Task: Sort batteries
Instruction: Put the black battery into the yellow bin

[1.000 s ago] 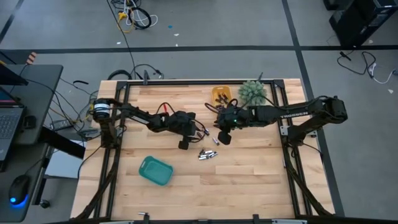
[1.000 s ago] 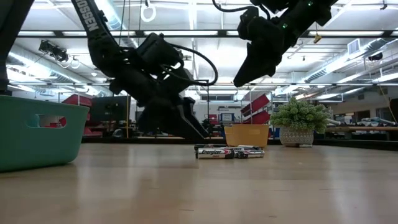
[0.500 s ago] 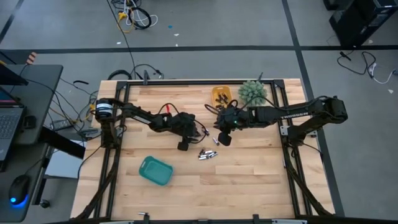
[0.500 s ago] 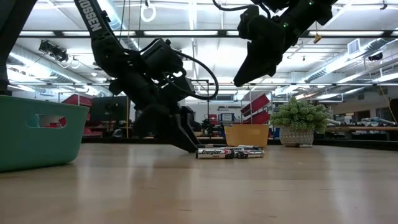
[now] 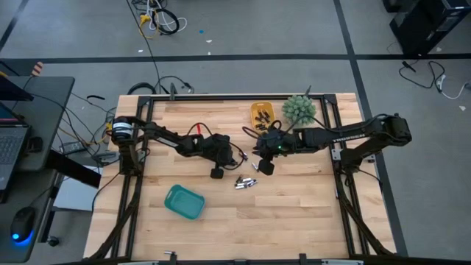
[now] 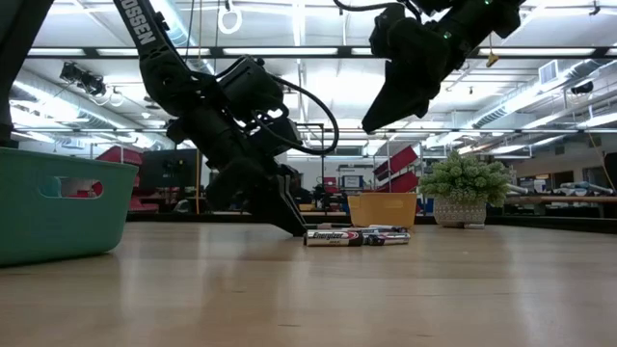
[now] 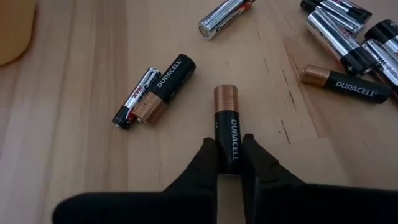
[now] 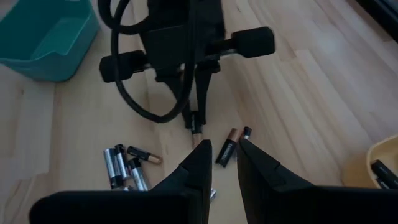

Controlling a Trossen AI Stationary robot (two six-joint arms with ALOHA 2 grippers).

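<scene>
Several batteries lie loose on the wooden table (image 5: 294, 213) in a cluster (image 5: 245, 182), also seen low (image 6: 355, 235). My left gripper (image 7: 231, 163) is down at the table just left of the cluster (image 5: 218, 171), shut on a black, copper-topped battery (image 7: 227, 124). My right gripper (image 8: 222, 163) hangs above the table, beyond the cluster (image 5: 263, 166) and high in the low view (image 6: 381, 111). Its fingers stand a narrow gap apart with nothing between them. A black battery and a silver one (image 7: 154, 92) lie side by side nearby. My left gripper pinches the battery's black end (image 7: 230, 155) between its two fingertips (image 7: 208, 158). The fingers slant down from above, on either side of the battery and in line with it. The battery lies flat on the table, its copper end (image 7: 225, 96) pointing away from the gripper.
A teal tray (image 5: 184, 202) stands near the front left, filling the left side of the low view (image 6: 58, 207). A yellow tray (image 5: 261, 112) holding batteries and a small potted plant (image 5: 299, 108) stand at the far edge. Free wood lies toward the near edge.
My left gripper has come down toward the table and the battery cluster, and has shut on the black battery. The batteries on the table lie where they were.
</scene>
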